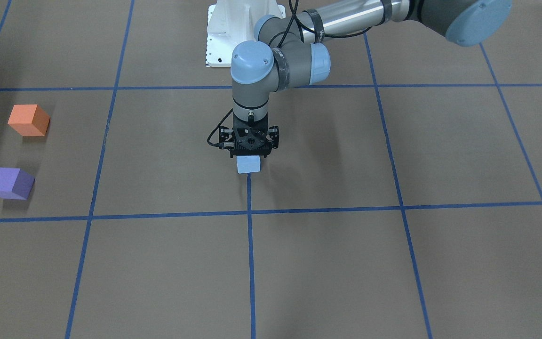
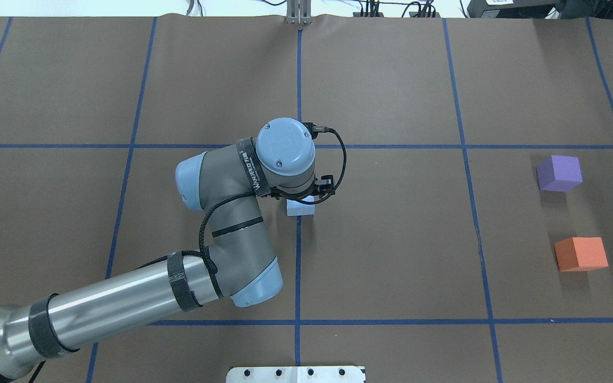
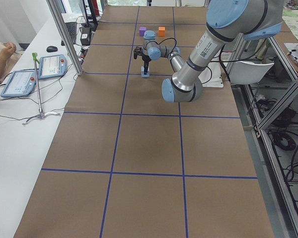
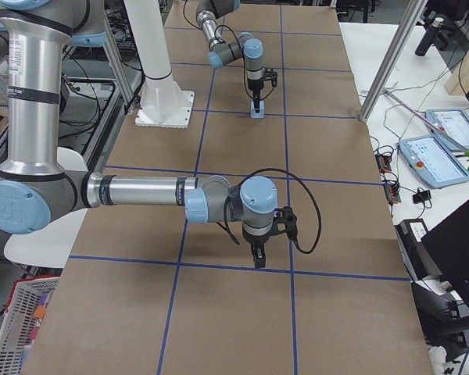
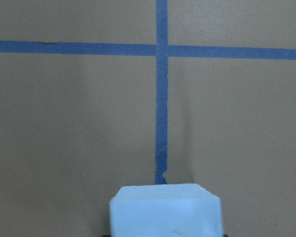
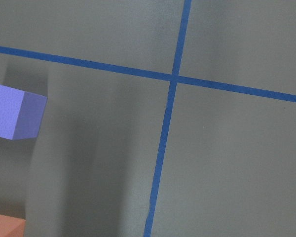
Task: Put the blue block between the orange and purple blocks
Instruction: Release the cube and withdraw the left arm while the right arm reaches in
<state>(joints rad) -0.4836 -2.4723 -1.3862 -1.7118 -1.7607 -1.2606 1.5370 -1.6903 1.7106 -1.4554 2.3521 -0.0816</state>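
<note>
The pale blue block (image 1: 248, 165) sits at the table's middle, at the end of a tape line, and also shows in the overhead view (image 2: 301, 208). My left gripper (image 1: 249, 151) points straight down and is opening over it. The left wrist view shows the block (image 5: 166, 210) close up, low over the table. The orange block (image 2: 580, 254) and the purple block (image 2: 559, 173) stand apart on the robot's right side, with a bare gap between them. My right gripper (image 4: 257, 262) shows only in the exterior right view. I cannot tell whether it is open or shut.
Blue tape lines (image 2: 298, 276) divide the brown table into squares. The white robot base (image 1: 245, 28) stands at the table's edge. The right wrist view shows the purple block (image 6: 15, 116) and a corner of the orange block (image 6: 5, 227). Operators' tablets (image 3: 35, 74) lie on a side table.
</note>
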